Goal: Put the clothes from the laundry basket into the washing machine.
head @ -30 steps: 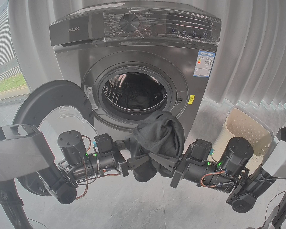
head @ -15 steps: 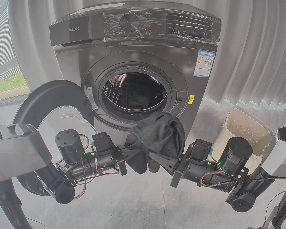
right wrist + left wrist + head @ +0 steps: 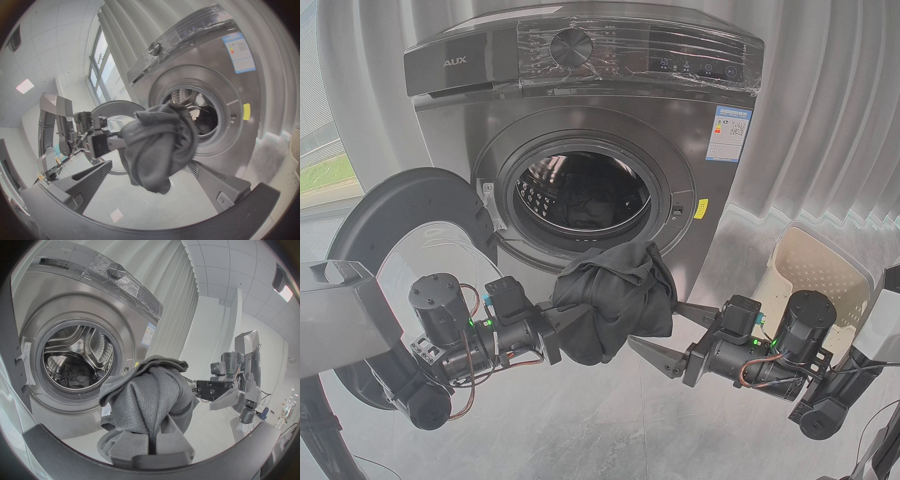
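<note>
Dark-grey soft fabric garment is pinched at a bunched fold by left end effector, right end effector is spread alongside; limp and light, so a gathered-fold grip is advised.

You had the drum mouth open, its door swung clear leftward. A dark garment hung before the lower rim; a dark bundle lay low inside
</note>
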Available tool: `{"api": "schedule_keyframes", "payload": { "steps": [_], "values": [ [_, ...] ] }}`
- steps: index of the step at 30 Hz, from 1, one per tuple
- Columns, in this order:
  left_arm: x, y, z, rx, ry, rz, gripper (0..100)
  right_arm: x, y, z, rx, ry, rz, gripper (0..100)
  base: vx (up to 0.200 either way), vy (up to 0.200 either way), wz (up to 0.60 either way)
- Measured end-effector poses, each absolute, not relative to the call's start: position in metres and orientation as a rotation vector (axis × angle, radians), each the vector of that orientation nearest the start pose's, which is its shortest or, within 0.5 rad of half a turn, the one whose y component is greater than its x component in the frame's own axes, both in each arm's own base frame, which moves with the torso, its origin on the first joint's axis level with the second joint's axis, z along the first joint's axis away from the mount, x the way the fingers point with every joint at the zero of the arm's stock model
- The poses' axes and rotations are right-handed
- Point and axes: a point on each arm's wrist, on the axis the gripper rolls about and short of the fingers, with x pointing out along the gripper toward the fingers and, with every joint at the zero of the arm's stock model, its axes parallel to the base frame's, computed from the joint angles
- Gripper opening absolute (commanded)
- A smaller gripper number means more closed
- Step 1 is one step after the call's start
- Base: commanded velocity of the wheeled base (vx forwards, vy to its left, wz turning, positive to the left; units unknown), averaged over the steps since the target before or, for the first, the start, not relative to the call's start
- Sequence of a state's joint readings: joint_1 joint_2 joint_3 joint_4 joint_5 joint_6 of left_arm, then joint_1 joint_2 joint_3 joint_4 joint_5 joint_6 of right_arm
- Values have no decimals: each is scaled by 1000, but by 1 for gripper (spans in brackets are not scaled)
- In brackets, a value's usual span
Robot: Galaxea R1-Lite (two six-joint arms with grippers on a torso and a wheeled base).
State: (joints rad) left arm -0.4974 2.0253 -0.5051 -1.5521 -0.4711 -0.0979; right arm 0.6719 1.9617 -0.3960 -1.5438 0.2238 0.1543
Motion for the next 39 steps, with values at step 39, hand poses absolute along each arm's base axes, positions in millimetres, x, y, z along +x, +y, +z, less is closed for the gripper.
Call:
{"api": "schedule_keyframes", "payload": {
  "steps": [39],
  "values": [
    [233, -141, 104, -52, 54, -542, 0, 250, 138, 93, 56, 84, 560, 100, 0, 0, 0]
  ]
}}
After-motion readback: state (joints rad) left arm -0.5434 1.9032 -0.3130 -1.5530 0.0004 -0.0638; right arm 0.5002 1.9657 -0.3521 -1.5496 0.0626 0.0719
